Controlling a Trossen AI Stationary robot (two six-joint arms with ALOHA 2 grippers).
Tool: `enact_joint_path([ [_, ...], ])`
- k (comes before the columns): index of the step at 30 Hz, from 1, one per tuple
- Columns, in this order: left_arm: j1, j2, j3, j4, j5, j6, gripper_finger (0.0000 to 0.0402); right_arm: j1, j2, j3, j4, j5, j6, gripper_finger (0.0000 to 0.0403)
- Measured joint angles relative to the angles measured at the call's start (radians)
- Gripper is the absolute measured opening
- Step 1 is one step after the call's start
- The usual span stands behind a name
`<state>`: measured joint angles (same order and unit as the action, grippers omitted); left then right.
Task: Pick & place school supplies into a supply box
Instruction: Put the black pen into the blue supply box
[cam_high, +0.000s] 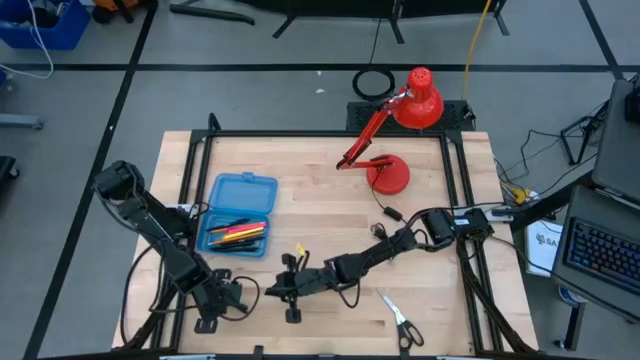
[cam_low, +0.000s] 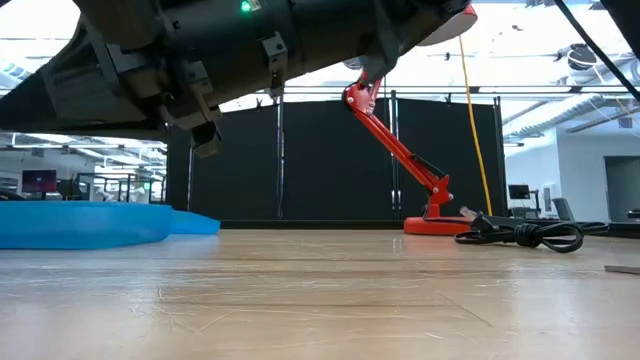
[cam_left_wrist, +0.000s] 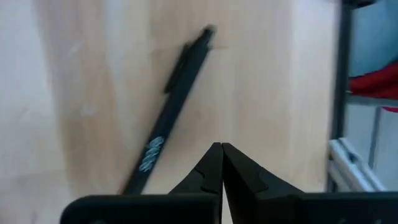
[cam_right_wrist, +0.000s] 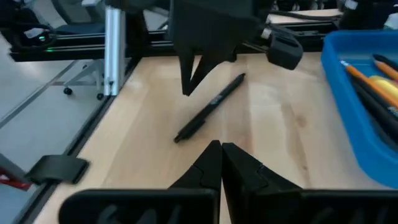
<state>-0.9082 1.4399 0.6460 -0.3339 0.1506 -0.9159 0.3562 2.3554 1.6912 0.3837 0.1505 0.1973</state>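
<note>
A black pen (cam_left_wrist: 168, 115) lies flat on the wooden table between my two grippers; the right wrist view shows the same pen (cam_right_wrist: 208, 107). My left gripper (cam_left_wrist: 222, 147) is shut just above the table beside the pen, touching nothing. My right gripper (cam_right_wrist: 221, 146) is shut too and points at the pen from the table's right, short of it. The supply box (cam_high: 240, 212), blue with its lid open, lies on the left half of the table with several pens and pencils inside. Black-handled scissors (cam_high: 400, 320) lie near the front edge.
A red desk lamp (cam_high: 395, 140) stands at the far right, its black cable (cam_low: 530, 235) coiled on the table. A small yellow item (cam_high: 300, 250) lies just beyond my right gripper. The black frame rail (cam_left_wrist: 341, 93) runs along the table's edge near my left gripper.
</note>
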Motion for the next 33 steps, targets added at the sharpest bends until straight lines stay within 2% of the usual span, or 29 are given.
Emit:
enact_joint_path([
  [3,-0.006,0.000,0.001,0.036,-0.008,0.035,0.0015,0.008,0.000,-0.031,0.043,0.010,0.001,0.0000],
  [9,-0.011,0.002,0.001,0.052,-0.017,0.059,0.0005,0.010,0.000,-0.183,0.296,0.032,0.055,0.0000],
  [13,-0.009,0.026,0.001,0.073,-0.047,0.072,0.0003,0.009,0.002,-0.256,0.390,0.033,0.079,0.0000],
  [30,0.037,0.121,0.005,0.128,-0.062,0.183,0.0002,0.008,0.002,-0.264,0.405,0.063,0.076,0.0000],
  [33,0.049,0.122,0.006,0.137,-0.090,0.210,0.0001,0.008,0.002,-0.264,0.405,0.063,0.076,0.0000],
])
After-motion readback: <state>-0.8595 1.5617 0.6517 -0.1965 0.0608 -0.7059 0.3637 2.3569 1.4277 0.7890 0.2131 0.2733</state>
